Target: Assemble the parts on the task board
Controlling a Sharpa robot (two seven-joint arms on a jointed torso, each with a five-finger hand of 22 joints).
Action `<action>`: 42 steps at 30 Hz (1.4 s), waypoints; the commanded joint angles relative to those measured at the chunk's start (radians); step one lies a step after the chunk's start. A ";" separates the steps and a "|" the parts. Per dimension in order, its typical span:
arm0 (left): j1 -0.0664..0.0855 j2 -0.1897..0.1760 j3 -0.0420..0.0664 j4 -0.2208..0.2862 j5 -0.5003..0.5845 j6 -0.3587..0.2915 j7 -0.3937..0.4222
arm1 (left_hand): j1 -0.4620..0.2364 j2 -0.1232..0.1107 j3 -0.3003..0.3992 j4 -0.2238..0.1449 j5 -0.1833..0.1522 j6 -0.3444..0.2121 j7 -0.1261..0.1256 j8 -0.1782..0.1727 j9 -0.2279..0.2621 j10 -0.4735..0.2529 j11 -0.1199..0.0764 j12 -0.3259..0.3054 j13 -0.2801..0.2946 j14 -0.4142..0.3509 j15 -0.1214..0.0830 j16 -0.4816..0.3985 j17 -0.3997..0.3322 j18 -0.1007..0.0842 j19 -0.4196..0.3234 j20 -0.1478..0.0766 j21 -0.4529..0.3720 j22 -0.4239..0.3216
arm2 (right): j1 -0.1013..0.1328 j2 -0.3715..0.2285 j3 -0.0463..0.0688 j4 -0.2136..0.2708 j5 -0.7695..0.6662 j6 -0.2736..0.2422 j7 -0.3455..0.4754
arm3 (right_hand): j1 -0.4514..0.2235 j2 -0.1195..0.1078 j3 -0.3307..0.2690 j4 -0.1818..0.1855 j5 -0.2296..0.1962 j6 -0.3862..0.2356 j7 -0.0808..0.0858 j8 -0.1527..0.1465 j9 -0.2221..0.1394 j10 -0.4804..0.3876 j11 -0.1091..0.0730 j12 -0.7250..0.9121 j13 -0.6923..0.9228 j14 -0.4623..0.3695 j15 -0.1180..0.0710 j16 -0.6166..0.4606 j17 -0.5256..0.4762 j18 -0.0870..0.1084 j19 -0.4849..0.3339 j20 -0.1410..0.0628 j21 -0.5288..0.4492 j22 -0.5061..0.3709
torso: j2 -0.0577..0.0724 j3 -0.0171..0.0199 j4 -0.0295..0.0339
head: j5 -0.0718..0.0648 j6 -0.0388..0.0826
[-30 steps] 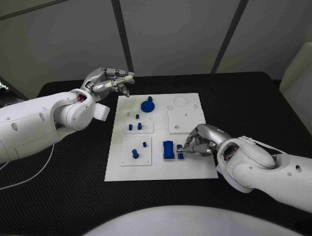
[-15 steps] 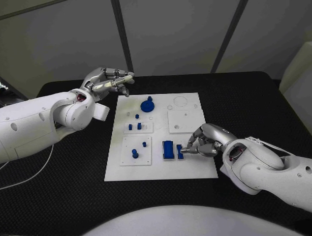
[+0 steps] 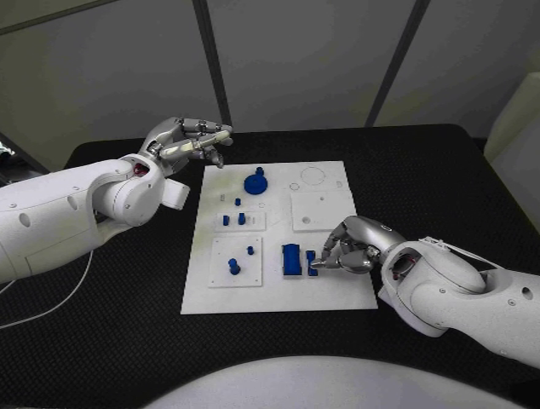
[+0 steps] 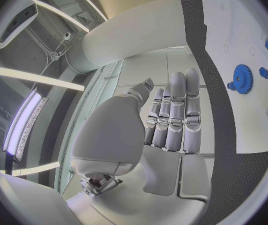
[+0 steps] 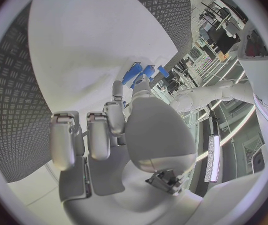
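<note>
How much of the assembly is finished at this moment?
Seemingly done: small blue pegs stand in the task board, and a blue gear sits near its far end. In hand: the right robot hand touches a small blue block beside a larger blue block. Left: the white plate with nothing on it. The left robot hand hovers empty.

right hand [image 3: 351, 244] shifted slightly toward board's right edge

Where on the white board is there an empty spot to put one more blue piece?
The task board is bare along its near edge, below the blue blocks. The square plate on its far right side is bare too. It is crowded around the blue blocks, where the right hand touches them.
</note>
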 commanded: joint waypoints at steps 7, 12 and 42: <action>0.001 0.000 0.001 0.001 0.004 0.008 0.002 | -0.007 0.006 -0.004 0.000 0.000 -0.008 -0.001 0.004 -0.001 -0.007 -0.001 0.006 -0.001 -0.002 0.003 -0.006 -0.001 -0.019 0.000 0.002 -0.004 -0.001 | 0.001 0.004 0.000 -0.002 -0.010 0.040 -0.006 | 0.012 -0.002 -0.004 -0.008 0.002 -0.007 0.000 0.006 0.002 0.012 -0.003 0.004 0.021 0.077 -0.001 -0.005 0.144 -0.015 0.104 -0.001 0.003 0.263 | 0.000 -0.0009 0.0000 | 0.000 -0.003; 0.001 -0.001 0.001 0.001 0.004 0.007 0.002 | -0.007 0.006 -0.004 0.000 0.000 -0.008 -0.001 0.004 -0.001 -0.007 -0.001 0.006 -0.001 -0.002 0.003 -0.006 -0.001 -0.019 0.000 0.002 -0.004 -0.001 | 0.001 0.004 0.000 -0.004 -0.015 0.046 -0.007 | 0.015 -0.002 -0.004 -0.010 0.002 -0.007 -0.001 0.007 0.003 0.012 -0.003 0.005 0.021 0.077 -0.001 -0.005 0.144 -0.015 0.104 -0.001 0.003 0.263 | 0.000 -0.0008 0.0002 | -0.001 -0.003; 0.001 -0.002 0.001 0.002 0.004 0.008 0.002 | -0.007 0.006 -0.004 0.000 0.000 -0.008 -0.001 0.004 -0.001 -0.007 -0.001 0.006 -0.001 -0.002 0.003 -0.006 -0.001 -0.019 0.000 0.002 -0.004 -0.001 | 0.000 0.026 0.000 -0.017 -0.047 -0.005 0.017 | 0.022 0.009 -0.016 -0.015 0.012 -0.008 -0.001 0.011 0.007 0.013 -0.004 0.005 0.022 0.077 -0.002 -0.005 0.144 -0.015 0.104 -0.002 0.003 0.263 | -0.001 0.0005 -0.0015 | 0.003 -0.001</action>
